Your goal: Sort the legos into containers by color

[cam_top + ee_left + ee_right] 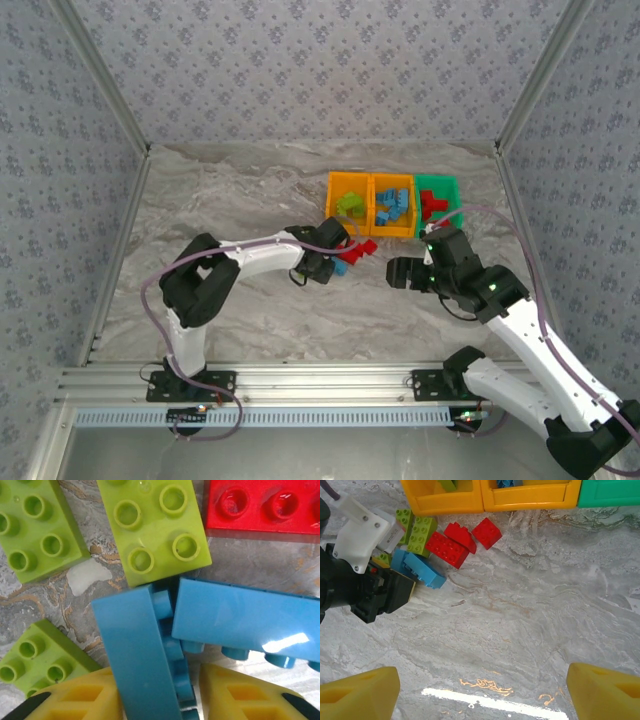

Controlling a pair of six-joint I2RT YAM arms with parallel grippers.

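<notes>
From above, we are seeing the three containers standing side by side at the back of the desk point(230, 190), just right of centre. The left orange bin point(349, 177) is holding lime green legos point(350, 205), the middle orange bin point(392, 178) blue legos point(393, 207), and the green bin point(438, 180) red legos point(431, 203). Just in front of them the left end effector point(338, 263) is sitting low in a loose pile point(352, 256), while the right end effector point(393, 272) is hovering near, to the pile's right and apart from it. Through the left wrist camera, its yellow fingertips point(75, 700) are closing around an upright blue lego point(142, 655) standing on its side. Neighbours are crowding it: a second blue lego point(245, 625) is lying against its studded face, a lime green lego point(155, 525) is touching its far end, two more green legos point(35, 525) are lying to the left, and a red lego point(265, 505) is lying beyond. Through the right wrist camera, the right end effector's jaws are standing wide apart over bare desk, gripping nothing, with the pile ahead to the left and the bin fronts beyond.
</notes>
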